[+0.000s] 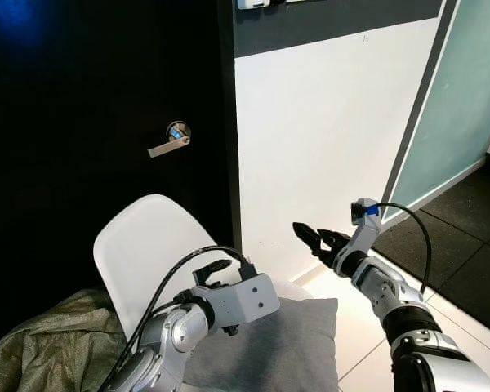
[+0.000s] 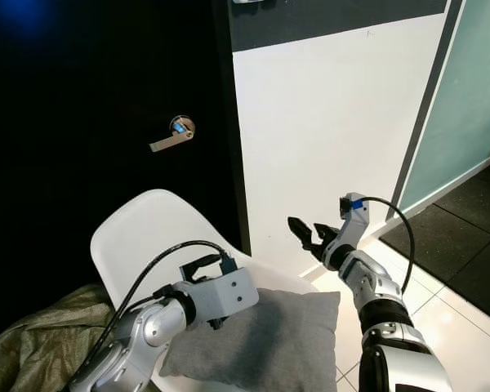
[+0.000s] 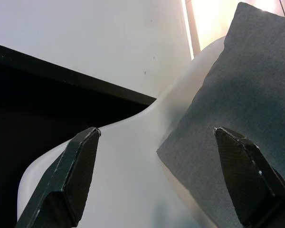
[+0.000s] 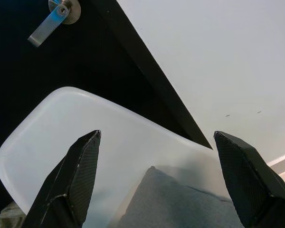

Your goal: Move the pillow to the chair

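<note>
Left eye view shows me the gray pillow (image 1: 269, 347) already lying on the seat of the white chair (image 1: 143, 245). From the middle of the seat, the chair back stands up at about 10 o'clock, and the pillow spreads out toward 4 o'clock, to the front edge.

My left gripper (image 1: 216, 269) hangs above the pillow's far left corner. In the left wrist view its two black fingers (image 3: 73, 178) are spread wide with nothing between them. My right gripper (image 1: 314, 237) floats in the air at about 2 o'clock from the pillow, well apart from it, near the white wall (image 1: 327, 139). Its fingers (image 4: 76, 178) are wide apart too, and they hold nothing.

So I think the job is almost done. What could go wrong now?

The pillow sits close to the front of the seat. If my left arm bumps it when I pull away, it could slide off onto the floor (image 1: 465, 269).

A finger could also catch in the soft cloth and drag the pillow along.

My left arm's black cable (image 1: 175, 273) loops near the chair back and might snag on it.

The green cloth (image 1: 49, 347) lies bunched at 9 o'clock beside the chair, and I could trip on it if I step that way.
</note>
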You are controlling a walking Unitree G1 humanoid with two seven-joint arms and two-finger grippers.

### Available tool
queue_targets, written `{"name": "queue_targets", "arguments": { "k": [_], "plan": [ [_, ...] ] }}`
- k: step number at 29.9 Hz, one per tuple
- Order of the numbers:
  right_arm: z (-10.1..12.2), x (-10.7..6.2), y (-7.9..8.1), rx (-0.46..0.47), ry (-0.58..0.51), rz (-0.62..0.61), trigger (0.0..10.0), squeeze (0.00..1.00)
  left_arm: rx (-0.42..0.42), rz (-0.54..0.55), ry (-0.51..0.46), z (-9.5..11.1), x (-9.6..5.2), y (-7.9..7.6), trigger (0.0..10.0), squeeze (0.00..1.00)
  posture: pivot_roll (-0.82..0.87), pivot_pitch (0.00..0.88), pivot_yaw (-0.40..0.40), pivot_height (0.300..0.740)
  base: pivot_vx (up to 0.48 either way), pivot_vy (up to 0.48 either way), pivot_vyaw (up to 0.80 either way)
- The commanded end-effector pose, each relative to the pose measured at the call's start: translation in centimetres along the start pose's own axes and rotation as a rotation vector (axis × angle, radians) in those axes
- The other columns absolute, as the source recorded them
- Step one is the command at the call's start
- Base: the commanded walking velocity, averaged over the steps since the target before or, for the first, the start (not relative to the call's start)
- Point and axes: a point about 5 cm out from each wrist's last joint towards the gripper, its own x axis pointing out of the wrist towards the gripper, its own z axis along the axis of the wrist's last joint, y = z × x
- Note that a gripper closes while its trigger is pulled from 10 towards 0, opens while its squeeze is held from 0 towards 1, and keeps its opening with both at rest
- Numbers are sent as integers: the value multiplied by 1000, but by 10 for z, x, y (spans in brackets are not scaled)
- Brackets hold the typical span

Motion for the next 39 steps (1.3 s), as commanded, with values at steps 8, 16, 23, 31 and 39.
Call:
{"name": "queue_targets", "arguments": {
  "k": [8, 16, 23, 31, 39],
  "plan": [
    [-2, 2, 3, 12, 7, 14, 10000, 0, 2, -4, 15, -2, 2, -1, 10000, 0, -122, 0, -1, 734, 0, 0, 0],
    [-4, 2, 4, 15, 9, 17, 10000, 0, 3, -5, 15, -2, 1, 0, 10000, 0, -122, 0, -1, 734, 0, 0, 0],
    [-4, 1, 3, 20, 6, 16, 10000, 0, 1, -4, 14, -1, 0, -1, 10000, 0, -120, 0, -4, 734, 0, 0, 0],
    [-1, 2, 3, 18, 5, 11, 10000, 0, 4, -1, 11, 0, 1, 1, 10000, 0, -121, 13, -7, 734, 0, 0, 0],
    [-3, 1, 1, 11, 21, -1, 10000, 0, 1, -1, 11, 3, 4, 2, 10000, 0, -118, 15, -24, 734, 0, 0, 0]
  ]
}}
